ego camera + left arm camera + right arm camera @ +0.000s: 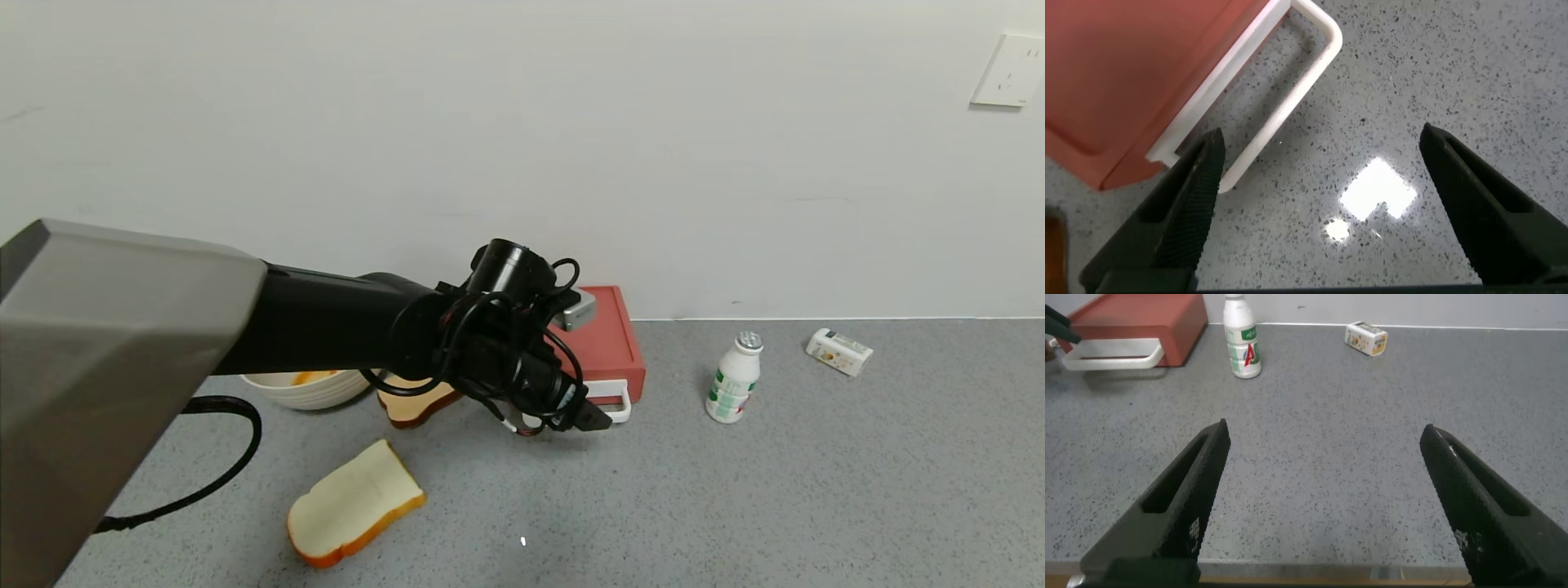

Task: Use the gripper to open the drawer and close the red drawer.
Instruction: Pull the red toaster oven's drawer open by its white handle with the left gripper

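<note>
From the head camera I see my left gripper [589,418] just before the red drawer [608,343] and its white handle [614,402]; left wrist: jaws apart beside that handle, bare counter beyond; right wrist: right gripper [1323,498] spread, bottle [1241,336] label unreadable.

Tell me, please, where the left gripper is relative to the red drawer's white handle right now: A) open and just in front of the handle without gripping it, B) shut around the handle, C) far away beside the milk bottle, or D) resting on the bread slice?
A: in the left wrist view the left gripper has its fingers spread over bare counter, with the white handle of the red drawer just beyond, ungripped.
</note>
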You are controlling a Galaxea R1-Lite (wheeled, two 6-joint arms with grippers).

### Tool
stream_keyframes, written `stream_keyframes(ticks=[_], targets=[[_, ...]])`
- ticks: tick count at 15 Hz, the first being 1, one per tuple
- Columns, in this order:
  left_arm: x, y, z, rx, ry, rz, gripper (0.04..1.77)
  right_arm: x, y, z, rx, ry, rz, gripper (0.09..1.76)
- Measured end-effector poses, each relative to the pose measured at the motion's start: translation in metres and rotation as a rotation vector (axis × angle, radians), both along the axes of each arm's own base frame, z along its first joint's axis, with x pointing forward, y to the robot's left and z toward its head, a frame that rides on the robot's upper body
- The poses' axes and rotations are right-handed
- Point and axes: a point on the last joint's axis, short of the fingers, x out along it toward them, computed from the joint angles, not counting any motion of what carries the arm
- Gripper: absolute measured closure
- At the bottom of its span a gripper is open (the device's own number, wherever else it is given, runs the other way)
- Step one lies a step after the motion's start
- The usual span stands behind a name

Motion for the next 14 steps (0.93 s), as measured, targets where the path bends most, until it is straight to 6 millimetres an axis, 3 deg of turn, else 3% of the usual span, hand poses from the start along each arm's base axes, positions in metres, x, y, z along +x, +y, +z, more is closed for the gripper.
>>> stream_keyframes(ticks=[6,14], targets=[[0.016,-0.015,-0.027,0.025,0.017,-0.018,0.09,0.000,0.000,0.000,0.000,0.001,0.000,0.14],[0.021,-0.017,-0.042,0.042,0.034,-0.021,0.09,0.000,0.000,0.000,0.000,0.000,0.000,0.14]])
